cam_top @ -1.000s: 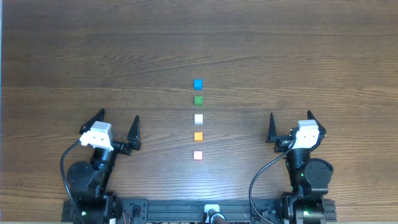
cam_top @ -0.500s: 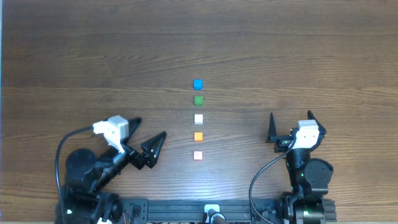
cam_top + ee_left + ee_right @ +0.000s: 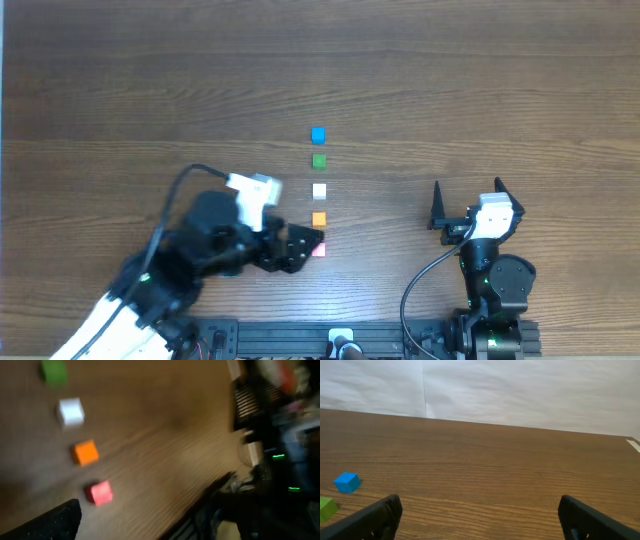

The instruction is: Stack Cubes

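Several small cubes lie in a column at the table's middle: blue [image 3: 318, 135], green [image 3: 319, 161], white [image 3: 319, 191], orange [image 3: 319, 218] and pink [image 3: 320, 250] nearest the arms. My left gripper [image 3: 303, 246] is open and hangs at the pink cube, partly covering it from the left. In the left wrist view the pink cube [image 3: 100, 492] lies just ahead of one of the fingers [image 3: 57, 520], with orange [image 3: 85, 452], white [image 3: 70, 411] and green [image 3: 53, 371] beyond. My right gripper [image 3: 467, 190] stands open, off to the right of the column. Its own view shows the blue cube [image 3: 346, 482] and the green cube [image 3: 326, 508].
The brown wooden table [image 3: 480, 90] stretches wide on all sides of the cubes. Both arm bases stand along the near edge. A white wall [image 3: 520, 390] rises behind the table's far edge.
My left arm has swung to the right, from its resting place at the left over to the pink cube. The right arm and the cubes have not moved.
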